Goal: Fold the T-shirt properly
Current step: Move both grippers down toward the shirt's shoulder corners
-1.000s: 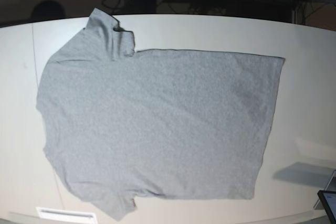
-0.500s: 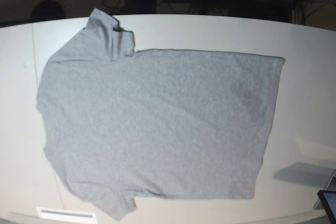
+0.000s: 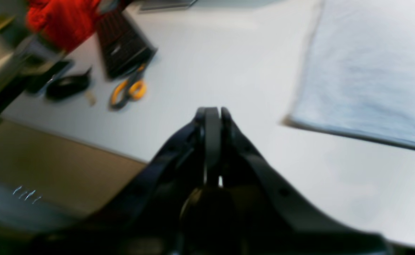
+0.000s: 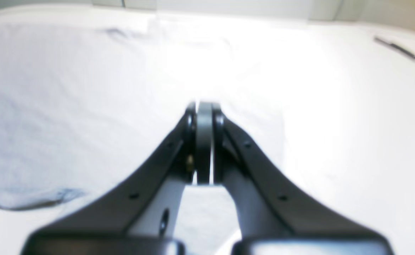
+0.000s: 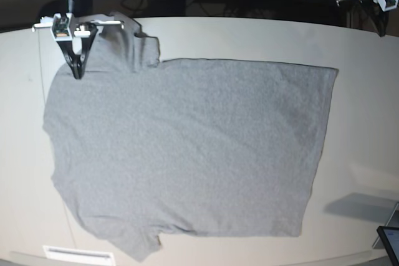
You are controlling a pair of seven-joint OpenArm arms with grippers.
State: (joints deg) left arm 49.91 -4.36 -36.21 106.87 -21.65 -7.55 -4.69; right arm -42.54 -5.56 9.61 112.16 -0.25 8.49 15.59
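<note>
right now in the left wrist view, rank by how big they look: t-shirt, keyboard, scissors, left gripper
1. left gripper, inflated by nearness to the camera
2. T-shirt, only partly in frame
3. keyboard
4. scissors

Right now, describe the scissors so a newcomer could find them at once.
In the left wrist view, start at the white table and look away from the T-shirt toward the cluttered far corner. The scissors lie flat just in front of a black keyboard; their orange handles are the only bright loops there.
</note>
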